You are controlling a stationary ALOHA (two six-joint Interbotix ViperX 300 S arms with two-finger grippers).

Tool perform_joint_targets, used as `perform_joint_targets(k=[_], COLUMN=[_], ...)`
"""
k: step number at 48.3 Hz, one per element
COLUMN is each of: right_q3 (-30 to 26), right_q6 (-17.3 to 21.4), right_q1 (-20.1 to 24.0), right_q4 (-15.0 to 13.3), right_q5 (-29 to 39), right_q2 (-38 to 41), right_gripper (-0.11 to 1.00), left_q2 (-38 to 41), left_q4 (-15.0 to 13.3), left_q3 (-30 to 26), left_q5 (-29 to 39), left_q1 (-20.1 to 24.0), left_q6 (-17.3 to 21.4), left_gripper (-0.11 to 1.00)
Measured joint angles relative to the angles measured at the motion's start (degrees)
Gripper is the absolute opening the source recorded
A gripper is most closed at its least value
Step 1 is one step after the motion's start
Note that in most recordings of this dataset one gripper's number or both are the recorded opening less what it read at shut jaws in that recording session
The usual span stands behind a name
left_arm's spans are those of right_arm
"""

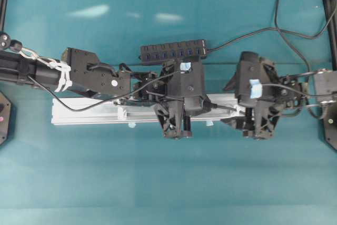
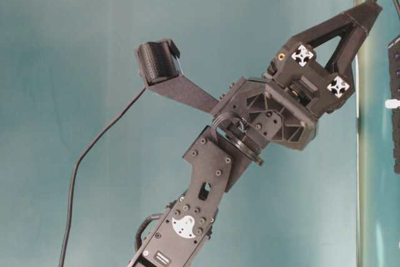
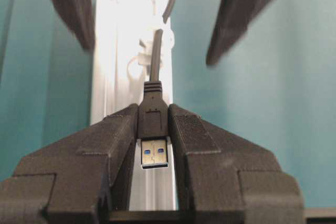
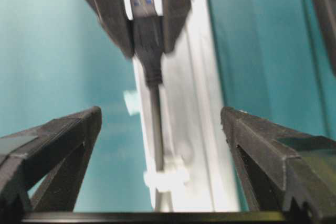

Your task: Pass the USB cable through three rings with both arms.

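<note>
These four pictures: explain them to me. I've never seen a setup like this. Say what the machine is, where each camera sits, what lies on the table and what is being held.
Two black robot arms work facing each other over a teal table. One picture looks straight down, one looks from table level at an arm, and two come from cameras on the wrists. On the table lie a long silver rail and a black hub with blue ports. The left gripper is shut on the USB plug; its black cable runs through a small white ring on the rail. The right gripper stands open around the cable, holding nothing.
</note>
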Motion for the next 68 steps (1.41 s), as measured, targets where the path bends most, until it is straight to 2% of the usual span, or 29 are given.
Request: perform_joint_targets(k=[5,13,29,38,45,57,68], right_q3=[0.00,0.00,0.00,-0.35,-0.70,-0.70,-0.79], right_q6=[1.58,2.81,2.90,2.90,2.90,2.90,2.81], right_q1=[-0.09,0.00,0.18,0.62,0.70,0.70,0.79], right_q4=[0.00,0.00,0.09,0.09,0.09,0.09,0.00], right_q5=[-2.46,-4.48,-3.43,-2.81,-2.81,-2.72,-2.72], right_q2=[1.05,1.49,2.20,3.43,3.78,3.78,3.78], right_gripper=[0.76,0.74,0.73,0.69,0.58,0.29,0.09], left_q2=[0.00,0.00,0.00,0.00,0.09,0.00,0.00], left_q4=[0.00,0.00,0.00,0.00,0.00,0.00,0.00], left_q3=[0.00,0.00,0.00,0.00,0.00,0.00,0.00], left_q5=[0.09,0.09,0.09,0.09,0.09,0.09,0.09], left_q1=[-0.26,-0.44,-0.53,-0.44,-0.53,-0.53,-0.53], left_q6=[0.00,0.00,0.00,0.00,0.00,0.00,0.00], left_gripper=[0.23,0.23,0.23,0.23,0.23,0.23,0.23])
